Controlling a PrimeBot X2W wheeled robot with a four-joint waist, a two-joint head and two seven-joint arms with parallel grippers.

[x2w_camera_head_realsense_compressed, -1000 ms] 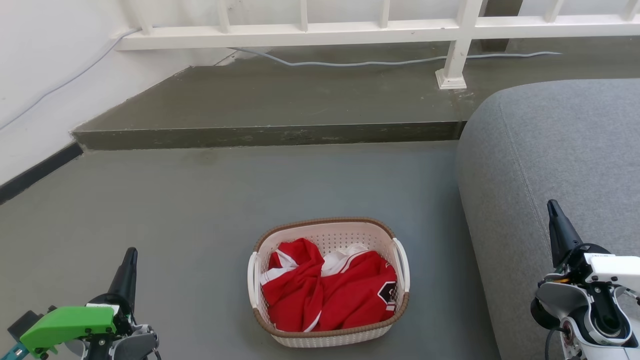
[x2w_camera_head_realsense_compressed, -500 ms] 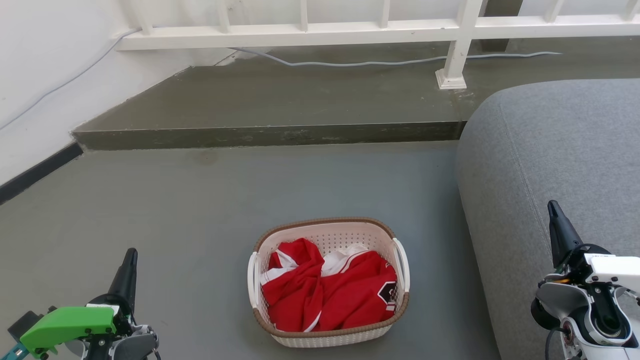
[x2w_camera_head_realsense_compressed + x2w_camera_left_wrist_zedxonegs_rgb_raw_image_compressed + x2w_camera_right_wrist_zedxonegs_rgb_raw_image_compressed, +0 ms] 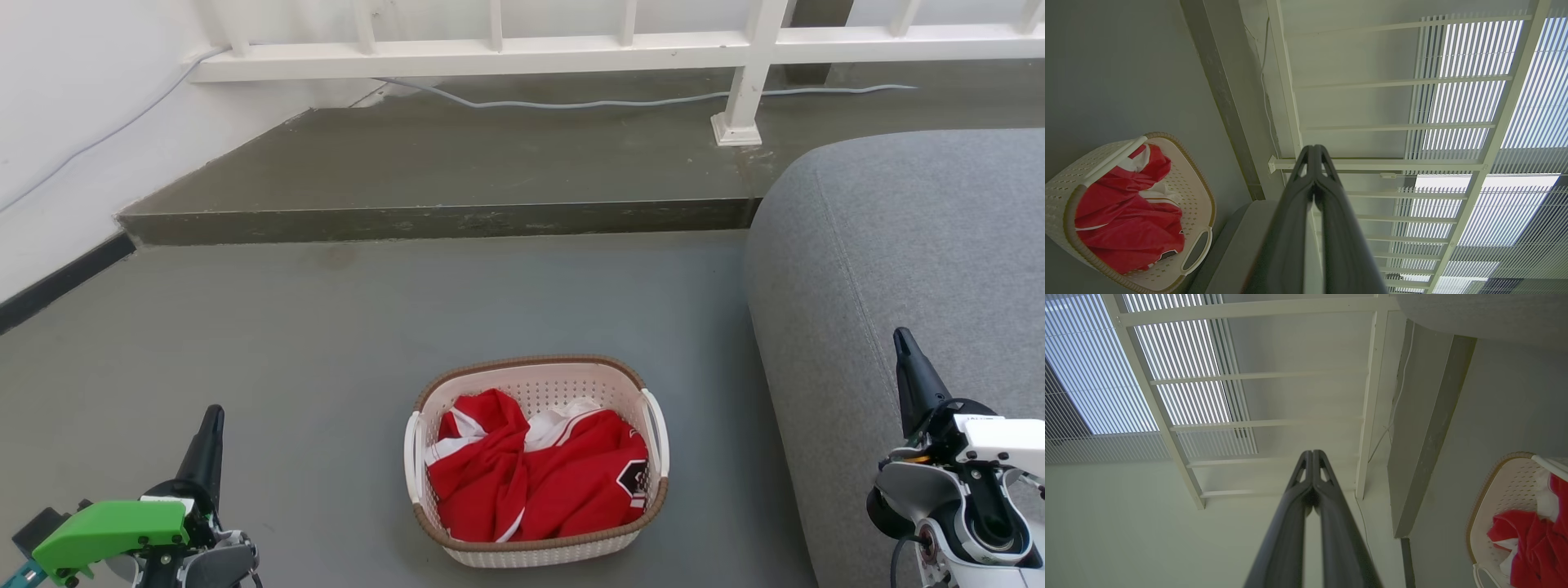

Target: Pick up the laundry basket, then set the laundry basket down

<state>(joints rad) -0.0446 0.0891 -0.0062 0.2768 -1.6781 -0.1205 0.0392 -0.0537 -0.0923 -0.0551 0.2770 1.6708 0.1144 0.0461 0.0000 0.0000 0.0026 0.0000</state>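
Nearest you, your left pincer (image 3: pixel 211 420) and right pincer (image 3: pixel 901 343) sit at either side, fingers pressed together, empty. Between them the laundry basket (image 3: pixel 535 559) stands on the grey floor (image 3: pixel 326 327), holding red clothing (image 3: pixel 555 482), near a grey sofa (image 3: pixel 906 237). Beyond runs a white railing (image 3: pixel 490 57).

The laundry basket (image 3: pixel 535 559) stands on the floor (image 3: pixel 326 327) at the lower centre of the head view, with a crumpled garment (image 3: pixel 555 482) inside it. A sofa (image 3: pixel 914 245) takes the right side of the frame, near the laundry basket but apart from it. Behind the laundry basket a raised step (image 3: pixel 457 163) runs across the middle. A railing (image 3: pixel 490 59) stands on the step along the top edge, and a cable (image 3: pixel 571 104) lies on the step below it. A wall (image 3: pixel 65 106) occupies the upper left. The left gripper (image 3: pixel 212 416) is at the lower left, over the floor. The right gripper (image 3: pixel 902 339) is at the lower right, in front of the sofa.
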